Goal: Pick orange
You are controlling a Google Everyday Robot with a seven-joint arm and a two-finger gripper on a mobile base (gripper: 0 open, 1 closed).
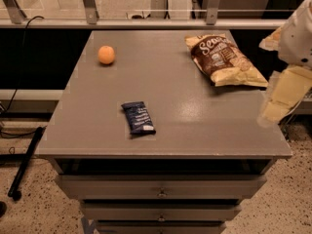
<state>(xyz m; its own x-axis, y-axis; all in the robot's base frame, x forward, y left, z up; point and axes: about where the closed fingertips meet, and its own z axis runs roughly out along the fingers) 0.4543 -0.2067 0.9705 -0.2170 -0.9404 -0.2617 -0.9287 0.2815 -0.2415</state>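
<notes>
Orange [106, 54]: round, so no long axis and no pointing direction to tell. Sits at about 11 o'clock on the grey table [195, 126], near the far left corner, touching only the table top.

Nearest, at 6 o'clock under the table top: grey drawers [161, 186], stacked and shut, each with a small knob in the middle. On the floor at 8 o'clock: a black pole [24, 162], leaning.

Further in, just left of the table's centre: dark blue snack bar wrapper [138, 118], lying flat. Long axis runs roughly near to far, with the far end leaning slightly left. Well apart from the orange, with bare grey top between them.

At 1 o'clock: brown and yellow chip bag [222, 60], flat, reaching from the far edge toward the right edge. Well apart from the orange, across the width of the table.

Beyond the far edge: a metal railing [146, 23], with a black cable [22, 62] hanging down at the left.

Gripper [280, 99]: cream-coloured, at 3 o'clock by the right edge of the table, under the white arm [300, 33], just near of the chip bag. Far from the orange. Holds nothing visible. It stands fully open.
</notes>
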